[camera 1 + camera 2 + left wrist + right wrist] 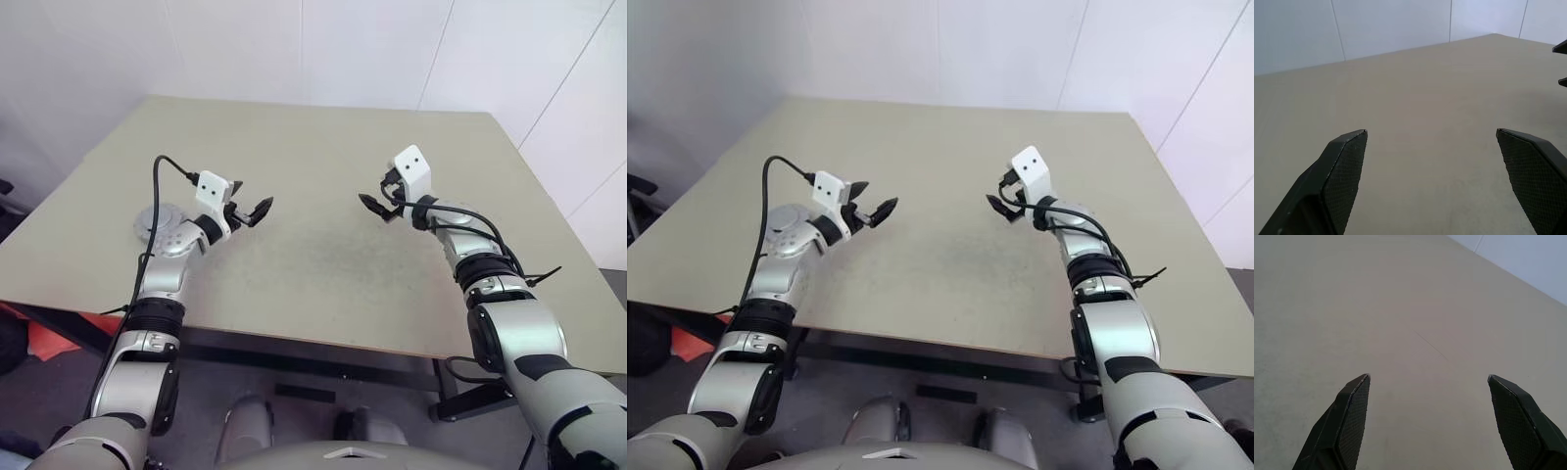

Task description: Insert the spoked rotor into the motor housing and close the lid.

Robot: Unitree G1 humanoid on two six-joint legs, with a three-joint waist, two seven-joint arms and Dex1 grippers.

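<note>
My left gripper (pixel 253 202) hovers open over the left part of the beige table (pixel 323 284), with nothing between its fingers (pixel 1344 166). Facing it from the right, my right gripper (pixel 376 196) is also open and empty, its pads (pixel 1349 416) spread wide above bare tabletop. A round grey metal piece (pixel 155 217) lies on the table behind my left forearm, mostly covered by it. I cannot tell whether it is the motor housing or the lid. The spoked rotor is out of view.
White wall panels rise behind the table's far edge. The near edge runs just under both elbows. An orange object (pixel 59 333) sits on the floor below the table's left corner. The right gripper's fingertips (pixel 1561 47) show in the left wrist view.
</note>
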